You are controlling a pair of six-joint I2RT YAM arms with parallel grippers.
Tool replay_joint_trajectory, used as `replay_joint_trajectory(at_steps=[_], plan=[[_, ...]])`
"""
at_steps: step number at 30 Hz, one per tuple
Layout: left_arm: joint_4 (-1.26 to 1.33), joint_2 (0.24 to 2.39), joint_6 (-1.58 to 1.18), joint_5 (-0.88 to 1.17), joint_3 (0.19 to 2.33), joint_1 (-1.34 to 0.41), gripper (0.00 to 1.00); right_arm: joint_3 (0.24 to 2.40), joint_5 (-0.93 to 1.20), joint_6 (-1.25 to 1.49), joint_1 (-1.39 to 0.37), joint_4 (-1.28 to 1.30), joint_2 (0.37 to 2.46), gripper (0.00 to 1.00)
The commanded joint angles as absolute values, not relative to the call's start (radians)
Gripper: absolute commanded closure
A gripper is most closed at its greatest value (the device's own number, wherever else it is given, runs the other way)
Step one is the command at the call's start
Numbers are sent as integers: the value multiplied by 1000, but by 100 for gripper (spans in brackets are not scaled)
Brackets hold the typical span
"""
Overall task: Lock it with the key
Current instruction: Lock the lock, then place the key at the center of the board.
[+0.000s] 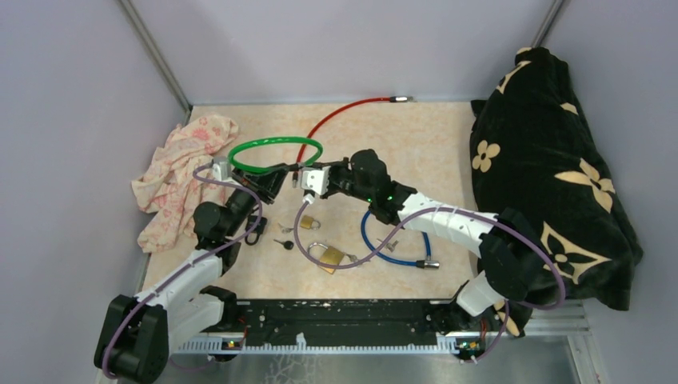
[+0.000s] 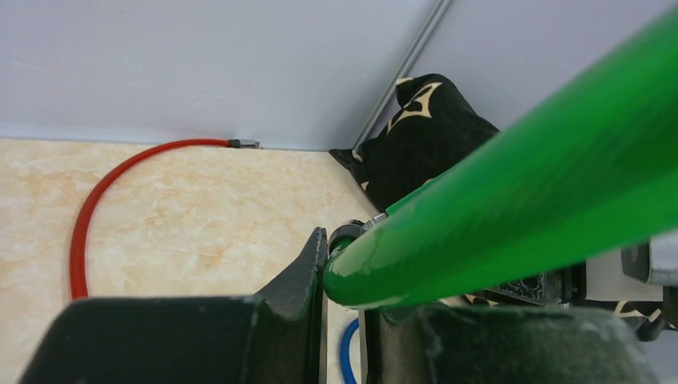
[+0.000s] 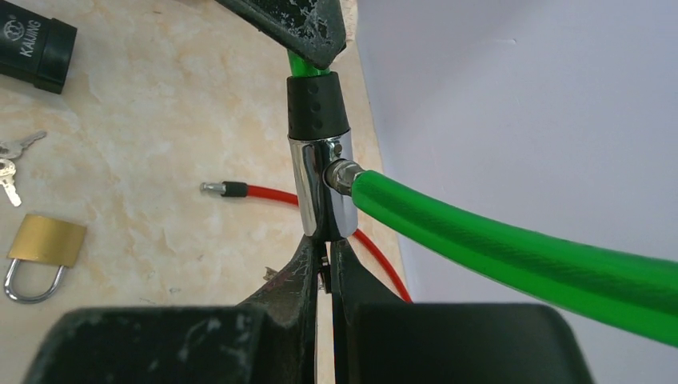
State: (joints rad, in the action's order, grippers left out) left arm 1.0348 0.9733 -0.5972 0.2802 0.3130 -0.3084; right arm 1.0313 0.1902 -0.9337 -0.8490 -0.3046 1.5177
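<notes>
A green cable lock (image 1: 276,154) is held in the air above the middle of a pale marble-patterned surface (image 1: 416,144), its glossy green cable forming a closed loop. Its chrome lock barrel (image 3: 322,188) has a black sleeve (image 3: 318,108) at one end, and the cable's metal tip is plugged into the barrel's side. The left end effector (image 1: 270,181) is clamped on the cable beside the sleeve, apparently to steady the barrel. The right end effector (image 3: 324,256) meets the barrel's other end with its fingers pressed nearly together. A thin sliver between them is probably the key (image 3: 324,276), gripped ready to turn, though too little shows to be sure. Below on the surface lie a brass padlock (image 3: 44,244), loose keys (image 3: 9,164), a red cable (image 1: 336,118) and a blue cable (image 1: 392,240). A pink cloth (image 1: 180,180) is bunched at the left and a black flowered fabric (image 1: 552,160) is heaped at the right.
</notes>
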Motion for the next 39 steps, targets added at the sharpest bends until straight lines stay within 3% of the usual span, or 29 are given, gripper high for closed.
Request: replay_joint_trajectory(at_steps=[1,16,22,31,32,35,39], plan=[[1135,939,-555,240,308,-301,100,1004,122,-921,-772,-254,1440,100],[1132,945,-546,238,301,-300,100,965,114,-749,-717,-171,1407,100],[1061,942,-548,168,279,-301,100,1092,371,-401,-710,75,1561,100],[952,952,-590,156,248,-301,100,1129,248,-156,-710,62,1726,100],[943,953,-595,156,244,-302,100,1140,234,-150,-710,59,1734,98],[925,952,-600,154,234,-302,100,1172,198,-140,-709,64,1735,58],[927,946,-607,148,223,-302,100,1101,149,-142,-707,-79,1627,39]])
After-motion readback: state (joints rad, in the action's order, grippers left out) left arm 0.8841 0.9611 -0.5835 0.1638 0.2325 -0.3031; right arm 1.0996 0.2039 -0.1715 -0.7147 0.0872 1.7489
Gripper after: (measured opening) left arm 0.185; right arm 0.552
